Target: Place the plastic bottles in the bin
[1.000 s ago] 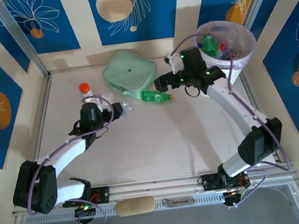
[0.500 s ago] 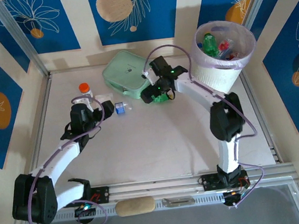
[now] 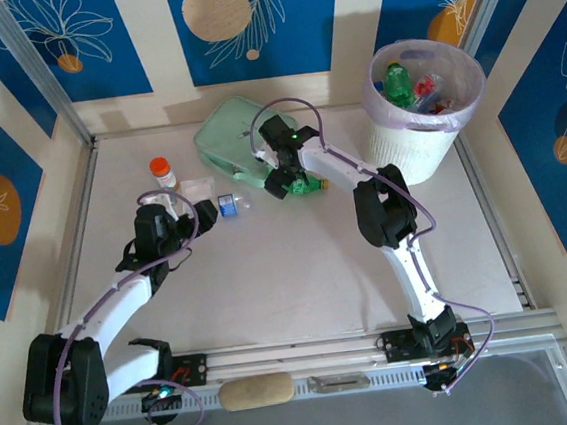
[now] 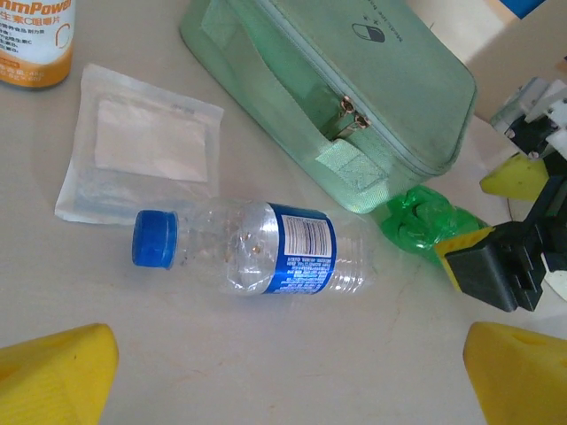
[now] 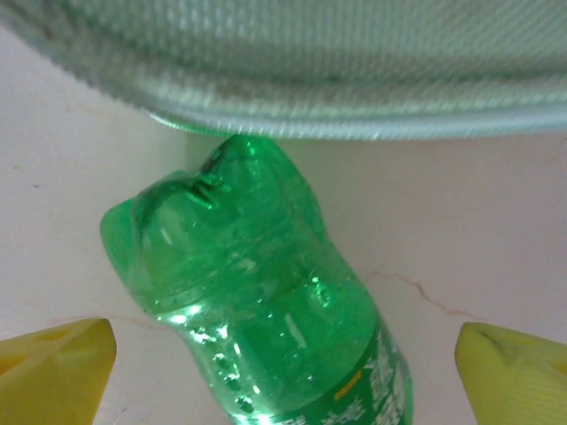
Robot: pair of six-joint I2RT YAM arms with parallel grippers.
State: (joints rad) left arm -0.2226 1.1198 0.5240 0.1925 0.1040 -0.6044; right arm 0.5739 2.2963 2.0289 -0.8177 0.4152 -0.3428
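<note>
Inside right gripper [image 5: 283, 372] (jaws wide): green bottle [image 5: 266, 292]

table [image 3: 299, 271] | on it: green bottle [image 5: 266, 328], clear bottle [image 4: 257, 248], pouch [image 4: 354, 80], orange-capped bottle [image 3: 162, 171], flat packet [image 4: 142, 155], bin [image 3: 408, 145]

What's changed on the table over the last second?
The right gripper swung from beside the bin leftward and down; its open jaws now straddle the green bottle beside the mint-green pouch. The left gripper drew back slightly, uncovering more of the clear blue-capped bottle. Nothing gripped or released. Bottles, pouch, bin unmoved.
</note>
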